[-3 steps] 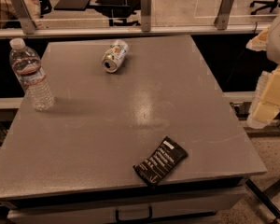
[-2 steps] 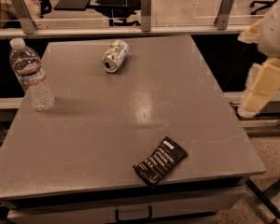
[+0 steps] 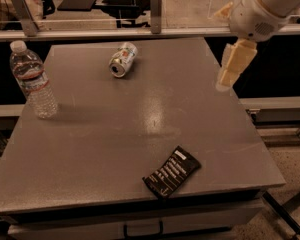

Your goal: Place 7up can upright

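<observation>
The 7up can [image 3: 123, 59] lies on its side near the far edge of the grey table [image 3: 115, 149], its shiny end facing the camera. My gripper [image 3: 229, 74] hangs from the white arm at the upper right, above the table's right edge, far to the right of the can. It holds nothing that I can see.
A clear plastic water bottle [image 3: 33, 80] stands upright at the table's left side. A flat black snack packet [image 3: 171, 172] lies near the front edge. A metal rail [image 3: 140, 33] runs behind the table.
The arm and gripper have moved left and farther back, from beyond the table's right edge to over it. The can, bottle and packet have not moved.
</observation>
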`<action>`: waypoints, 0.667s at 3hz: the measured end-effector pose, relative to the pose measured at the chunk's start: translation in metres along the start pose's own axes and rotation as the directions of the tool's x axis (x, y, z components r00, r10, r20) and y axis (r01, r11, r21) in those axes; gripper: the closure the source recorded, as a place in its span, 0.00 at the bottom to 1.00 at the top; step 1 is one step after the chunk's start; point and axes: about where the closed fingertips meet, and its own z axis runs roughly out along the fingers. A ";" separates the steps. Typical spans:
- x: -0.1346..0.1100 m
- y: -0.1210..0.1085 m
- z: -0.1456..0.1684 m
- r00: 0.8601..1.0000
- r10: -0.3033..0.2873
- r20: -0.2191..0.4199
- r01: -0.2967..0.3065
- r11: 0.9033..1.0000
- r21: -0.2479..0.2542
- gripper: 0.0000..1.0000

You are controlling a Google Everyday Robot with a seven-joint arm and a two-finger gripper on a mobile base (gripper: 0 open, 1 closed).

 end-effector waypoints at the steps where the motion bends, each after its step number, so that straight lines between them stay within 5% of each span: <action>1: -0.042 -0.042 0.043 0.984 -0.166 0.067 0.167 0.986 0.003 0.00; 2: -0.071 -0.065 0.069 0.955 -0.285 0.079 0.284 0.959 0.014 0.00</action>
